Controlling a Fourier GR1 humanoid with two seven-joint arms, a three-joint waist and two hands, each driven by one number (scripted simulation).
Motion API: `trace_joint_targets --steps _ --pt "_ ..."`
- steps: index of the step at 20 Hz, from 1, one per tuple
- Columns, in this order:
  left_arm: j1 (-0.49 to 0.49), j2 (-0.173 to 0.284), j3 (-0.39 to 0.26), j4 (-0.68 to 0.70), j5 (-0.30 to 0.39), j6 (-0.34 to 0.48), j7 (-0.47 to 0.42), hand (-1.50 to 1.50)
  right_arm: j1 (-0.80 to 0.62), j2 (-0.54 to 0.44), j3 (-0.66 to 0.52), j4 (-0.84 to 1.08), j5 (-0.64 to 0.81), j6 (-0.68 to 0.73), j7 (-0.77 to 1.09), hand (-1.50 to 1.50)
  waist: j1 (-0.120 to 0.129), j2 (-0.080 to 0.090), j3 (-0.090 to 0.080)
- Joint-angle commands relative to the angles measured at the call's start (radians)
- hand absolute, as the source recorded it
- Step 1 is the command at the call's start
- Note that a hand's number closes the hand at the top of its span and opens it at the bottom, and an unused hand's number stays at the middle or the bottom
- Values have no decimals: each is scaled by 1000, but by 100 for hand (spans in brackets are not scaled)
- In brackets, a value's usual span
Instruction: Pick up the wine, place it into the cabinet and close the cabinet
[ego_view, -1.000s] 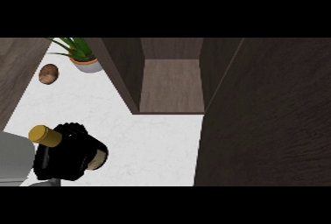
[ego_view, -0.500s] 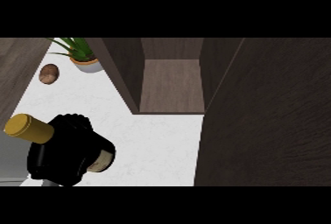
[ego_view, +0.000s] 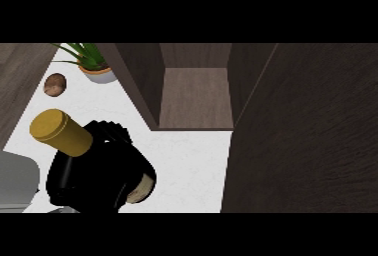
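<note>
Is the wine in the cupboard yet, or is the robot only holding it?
Picked up: the left hand is curled round the wine, gold cap up, off the counter. Not yet inside: the cabinet stands open, nothing visible on its shelf. Placing and closing remain.

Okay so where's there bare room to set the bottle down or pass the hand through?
Bare counter lies between the left hand holding the wine bottle and the cabinet door. The open cabinet shelf is bare too. It is more crowded at the far left, by the potted plant and a small round object.

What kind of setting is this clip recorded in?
Probably a kitchen counter: a white countertop, an open dark wood cabinet, a potted plant, and a wine bottle held in the left hand.
</note>
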Motion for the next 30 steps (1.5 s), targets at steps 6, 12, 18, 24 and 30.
trace_joint_targets --steps 6,12,18,24,30 --pt "-213 -71 -212 -28 -74 289 149 150 40 -21 -63 -98 -113 30 27 -150 -11 0 0" --pt "-341 -71 -204 98 -48 347 147 150 76 17 8 -120 -52 21 23 -150 -7 1 0" --pt "-485 -72 -371 125 -110 627 219 150 64 2 -28 -94 -69 43 1 -150 -9 0 0" --pt "-513 -72 -322 277 -61 608 103 150 68 -24 -90 -76 -139 68 -17 -150 -7 2 0" --pt "-575 -72 -335 349 -28 655 72 150 84 4 -47 -110 -112 54 -11 -150 -11 2 0"
